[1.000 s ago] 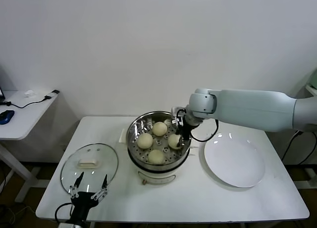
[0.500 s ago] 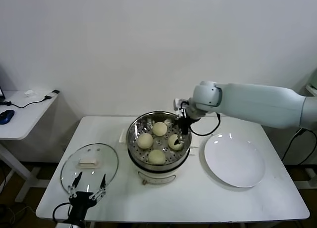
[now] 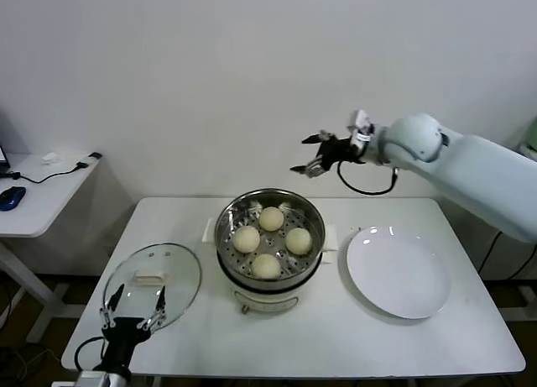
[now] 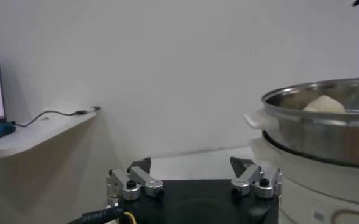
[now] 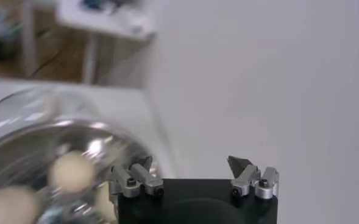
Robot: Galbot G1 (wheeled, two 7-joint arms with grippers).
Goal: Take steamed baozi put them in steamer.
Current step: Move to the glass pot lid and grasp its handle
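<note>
Four steamed baozi [image 3: 267,240] are seen lying inside the steamer [image 3: 269,204], spread over its perforated floor; the plate [image 3: 398,273] to the right is bare, so loading is judged complete. Right gripper [image 3: 314,154] is held high above and behind the steamer's right rim, jaws wide apart, nothing gripped; the buns lie below and forward of it. Left gripper [image 3: 132,308] is moving slowly well above the worktop's [image 3: 336,341] near edge over the glass lid [image 3: 152,279], jaws spread, empty.
</note>
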